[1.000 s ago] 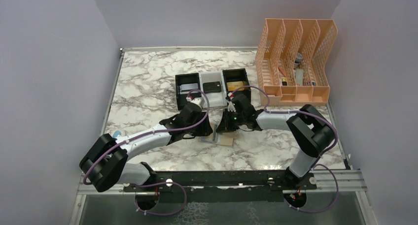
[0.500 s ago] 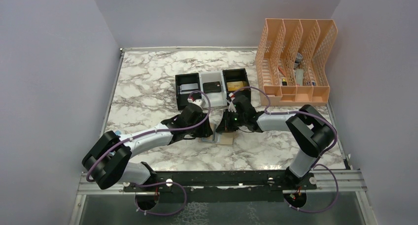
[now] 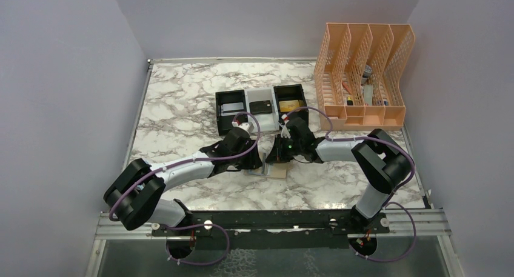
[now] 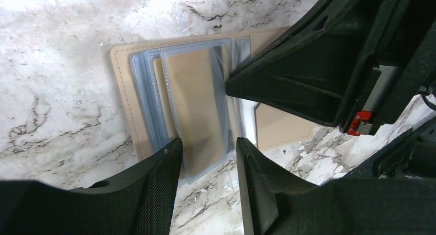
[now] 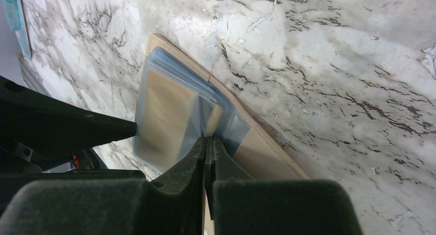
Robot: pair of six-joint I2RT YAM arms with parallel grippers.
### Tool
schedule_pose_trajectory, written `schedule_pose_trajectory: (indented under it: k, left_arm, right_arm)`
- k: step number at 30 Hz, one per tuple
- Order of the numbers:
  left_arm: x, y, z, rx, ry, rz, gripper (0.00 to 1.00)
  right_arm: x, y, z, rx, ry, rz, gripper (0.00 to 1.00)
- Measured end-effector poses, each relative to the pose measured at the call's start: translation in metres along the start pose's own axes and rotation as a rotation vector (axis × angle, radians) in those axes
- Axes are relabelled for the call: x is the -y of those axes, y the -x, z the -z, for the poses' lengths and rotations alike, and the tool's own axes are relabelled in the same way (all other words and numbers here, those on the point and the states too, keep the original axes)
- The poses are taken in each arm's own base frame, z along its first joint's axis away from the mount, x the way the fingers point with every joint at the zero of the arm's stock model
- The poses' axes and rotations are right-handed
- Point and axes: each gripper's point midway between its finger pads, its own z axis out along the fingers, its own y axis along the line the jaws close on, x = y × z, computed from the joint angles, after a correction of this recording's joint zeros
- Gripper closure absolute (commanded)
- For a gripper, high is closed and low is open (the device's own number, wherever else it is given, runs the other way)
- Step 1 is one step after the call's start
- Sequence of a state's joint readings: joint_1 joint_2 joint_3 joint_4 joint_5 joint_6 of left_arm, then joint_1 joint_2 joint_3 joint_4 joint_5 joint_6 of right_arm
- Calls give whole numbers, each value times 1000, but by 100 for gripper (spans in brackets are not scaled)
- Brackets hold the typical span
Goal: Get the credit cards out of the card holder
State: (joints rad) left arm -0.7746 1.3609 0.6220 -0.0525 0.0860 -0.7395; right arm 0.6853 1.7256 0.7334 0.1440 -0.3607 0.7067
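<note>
The tan card holder (image 3: 267,170) lies open on the marble table between my two grippers. In the left wrist view its bluish clear pockets (image 4: 195,106) fan out, with tan showing through them; I cannot make out a card inside. My left gripper (image 4: 205,146) is open, its fingertips (image 4: 167,160) straddling the near edge of the pockets. My right gripper (image 5: 208,141) is shut on a clear pocket leaf of the holder (image 5: 267,152). A silvery card (image 3: 229,109), a dark grey card (image 3: 261,106) and a gold card (image 3: 291,104) lie in the bins behind.
Three small bins (image 3: 245,122), black, white and black, stand side by side just behind the grippers. A peach mesh file organizer (image 3: 363,116) stands at the back right. The right gripper's body (image 4: 329,65) is close over the holder's right panel.
The left arm's elbow has shifted slightly to the right. Both grippers and the card holder stay almost where they were.
</note>
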Motion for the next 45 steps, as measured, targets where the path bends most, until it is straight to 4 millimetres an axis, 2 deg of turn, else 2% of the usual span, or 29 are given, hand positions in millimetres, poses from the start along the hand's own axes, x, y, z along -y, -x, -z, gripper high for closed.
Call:
schedule_pose_trajectory:
  k: [9, 19, 26, 29, 35, 40, 45]
  left_arm:
    - [0, 0, 0, 1, 2, 11, 53]
    - [2, -1, -1, -4, -10, 11, 62]
    - [16, 1, -1, -11, -85, 7, 68]
    - [22, 2, 0, -10, -114, 4, 68]
    - [27, -1, -3, -28, -141, 2, 65]
    - [26, -5, -6, -45, -142, 4, 62]
    - [26, -6, -7, -52, -147, 4, 61]
  right_arm:
    - [0, 0, 0, 0, 0, 0, 98]
    - [0, 0, 0, 0, 0, 0, 98]
    - [0, 0, 1, -4, 6, -4, 96]
    - [-1, 0, 1, -7, 11, -5, 91]
    - [-4, 1, 7, -5, 15, -1, 72]
    - [-2, 3, 22, 9, -42, 1, 65]
    - [4, 18, 47, 92, -148, 0, 56]
